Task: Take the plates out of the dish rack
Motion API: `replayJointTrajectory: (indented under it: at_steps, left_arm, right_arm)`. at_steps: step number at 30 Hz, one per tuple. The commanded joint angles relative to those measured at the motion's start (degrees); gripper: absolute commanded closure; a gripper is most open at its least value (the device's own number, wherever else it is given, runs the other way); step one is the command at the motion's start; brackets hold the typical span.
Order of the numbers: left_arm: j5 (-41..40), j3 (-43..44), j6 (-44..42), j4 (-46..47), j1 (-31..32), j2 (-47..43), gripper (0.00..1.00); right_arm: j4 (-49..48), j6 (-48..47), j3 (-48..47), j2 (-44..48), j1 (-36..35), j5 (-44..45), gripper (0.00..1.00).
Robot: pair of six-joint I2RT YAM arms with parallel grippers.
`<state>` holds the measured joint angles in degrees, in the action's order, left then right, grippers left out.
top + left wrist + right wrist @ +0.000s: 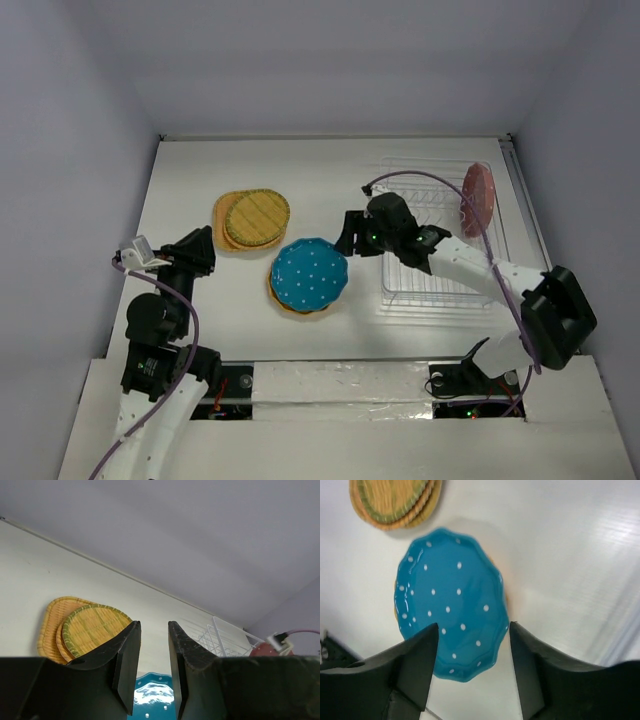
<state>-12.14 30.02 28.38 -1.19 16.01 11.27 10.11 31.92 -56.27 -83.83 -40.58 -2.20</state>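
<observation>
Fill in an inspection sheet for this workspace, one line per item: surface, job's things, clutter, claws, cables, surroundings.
Surface: white table, bare around the plates.
Job's things: the clear dish rack on the right holds one pink plate standing on edge. The blue plate lies flat on the yellow-orange plate at the centre. The woven round plate lies on the orange-tan plate further back.
Clutter: nothing seen.
Claws: left claw narrowly open and empty. Right claw wide open and empty, beside the blue plate's far right edge.
Cables: a purple cable runs along the right arm, and a second purple cable along the left.
Surroundings: plain pale walls on three sides.
</observation>
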Motion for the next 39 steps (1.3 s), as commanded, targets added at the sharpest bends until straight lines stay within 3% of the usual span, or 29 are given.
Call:
replayJointTrajectory:
  at_steps: [1,2,3,6,10,12,13,16,17,21,27,31,39]
  left_arm:
    - [0.3,0.4,-0.4,2.2,-0.4,-0.9,0.74]
    - [0.3,0.5,-0.4,2.2,-0.4,-1.0,0.74]
    - [0.3,0.5,-0.5,2.2,-0.4,-1.1,0.74]
    - [0.3,0.5,-0.5,2.4,-0.4,-1.2,0.75]
    - [0.3,0.4,-0.4,2.5,-0.4,-1.6,0.94]
    - [0.3,0.6,-0.4,1.8,-0.4,-2.1,1.00]
    - [0.3,0.7,-0.4,1.5,-0.4,-2.4,1.00]
    - [0.3,1.0,-0.4,1.3,0.2,-3.3,1.00]
    - [0.3,0.9,-0.4,1.3,0.9,-3.4,1.00]
    - [0.3,1.1,-0.6,1.3,2.2,-3.6,0.96]
    - [0.3,1.6,-1.0,-0.8,2.7,-5.1,0.93]
    - [0.3,1.7,-1.3,-1.0,2.7,-5.6,0.91]
    - [0.3,2.0,-1.5,-1.3,3.2,-6.6,0.88]
  right_arm:
    - [4.7,-3.3,-5.7,6.6,0.0,9.7,0.76]
    - [5.4,-3.7,-6.6,7.7,0.0,15.1,0.91]
    - [7.4,-4.1,-7.3,8.8,0.0,18.4,1.00]
    - [12.7,-6.3,-10.3,11.3,4.3,31.4,1.00]
    - [18.8,-8.3,-11.3,13.0,13.5,42.4,1.00]
    - [21.3,-9.3,-11.1,14.0,16.6,48.6,0.88]
    - [22.5,-10.5,-11.4,14.0,17.7,51.0,0.59]
    - [27.4,-11.3,-12.9,11.6,21.1,56.7,0.24]
    - [28.4,-11.1,-13.3,10.9,22.3,56.8,0.21]
    - [30.4,-12.6,-15.9,6.1,26.5,59.8,0.24]
    - [30.2,-15.5,-20.6,-4.0,27.7,54.9,0.32]
    - [31.2,-15.7,-23.5,-10.6,28.4,59.7,0.45]
    - [32.9,-14.0,-26.3,-16.0,28.4,65.0,0.57]
